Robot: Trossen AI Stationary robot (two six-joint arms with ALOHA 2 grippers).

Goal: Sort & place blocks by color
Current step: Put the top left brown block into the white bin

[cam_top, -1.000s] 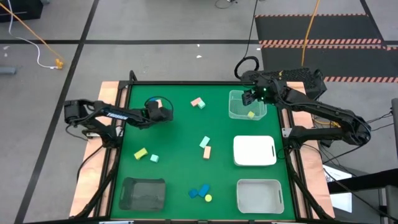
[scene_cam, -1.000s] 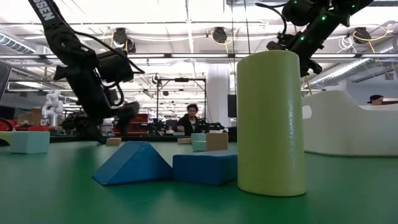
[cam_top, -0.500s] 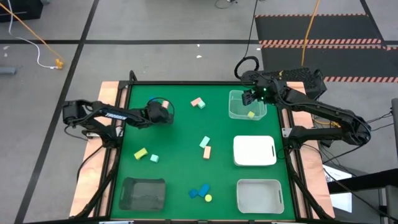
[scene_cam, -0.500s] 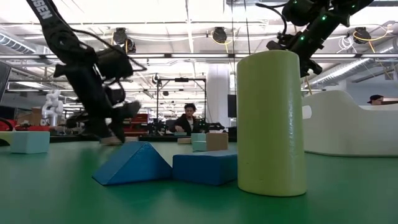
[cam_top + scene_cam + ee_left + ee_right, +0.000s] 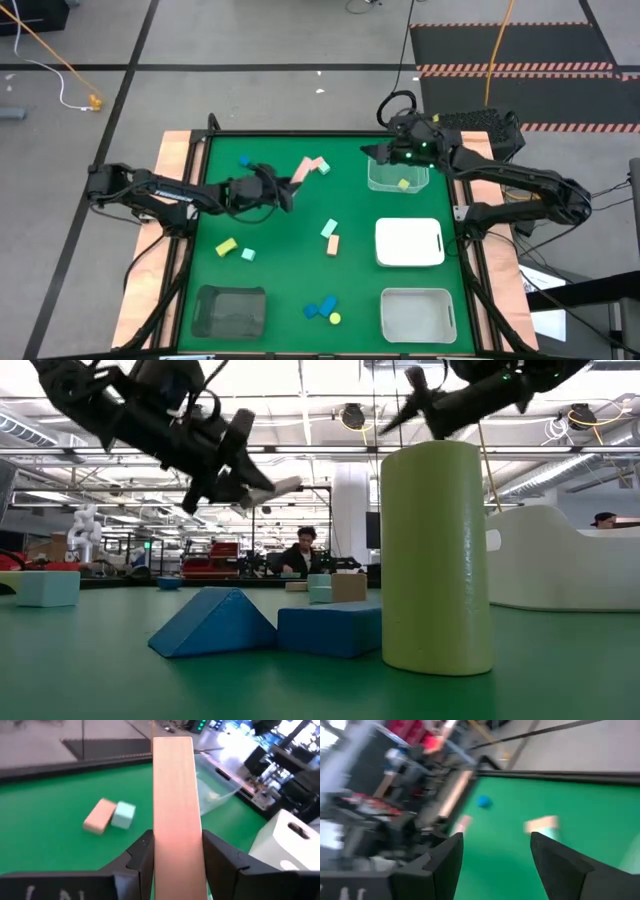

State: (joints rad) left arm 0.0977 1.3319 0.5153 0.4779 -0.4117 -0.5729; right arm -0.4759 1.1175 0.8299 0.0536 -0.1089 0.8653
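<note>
The blocks lay scattered over the green counter [image 5: 280, 260], apart from one long salmon pink bar [image 5: 175, 805] that the left end effector [image 5: 285, 192] had clamped between its fingers, lifted clear of the surface near the middle. In the left wrist view that bar stood straight out between the two dark fingers [image 5: 142, 857], over a salmon block [image 5: 99, 815] and a mint green block [image 5: 123, 814] lying touching each other. A small blue piece [image 5: 244, 160] sat near the far edge. A yellow block [image 5: 225, 245] and another mint piece [image 5: 248, 254] lay near the left side. Blue pieces [image 5: 320, 308] and a yellow cylinder [image 5: 334, 319] grouped at the near edge. The right end effector [image 5: 383, 153] hung beside the clear tray [image 5: 380, 180], which held a yellow block [image 5: 404, 184]; its fingers [image 5: 445, 865] stood apart with nothing between them.
</note>
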